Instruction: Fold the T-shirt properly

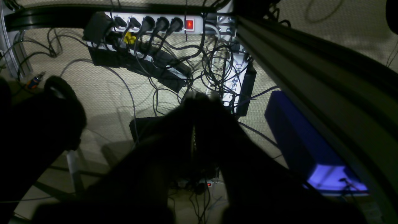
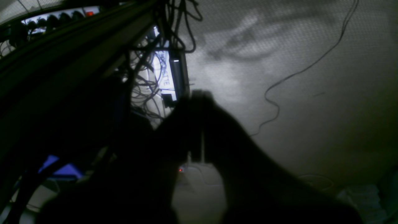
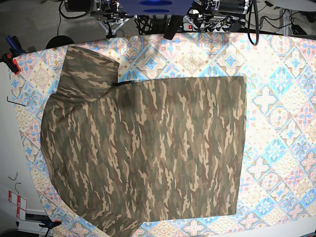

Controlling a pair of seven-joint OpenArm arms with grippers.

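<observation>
The camouflage T-shirt lies spread flat on the tile-patterned tablecloth. Its straight hem is on the right and its sleeves are on the left. No gripper touches it. Both arms are drawn back past the table's far edge, and their wrist cameras look down at the floor. My left gripper is a dark silhouette with its fingers pressed together and nothing between them. My right gripper looks the same, shut and empty. Neither gripper shows clearly in the base view.
Below the left wrist are a power strip, tangled cables, a blue box and a metal frame beam. A loose cable runs over the floor. A clamp grips the table's left edge.
</observation>
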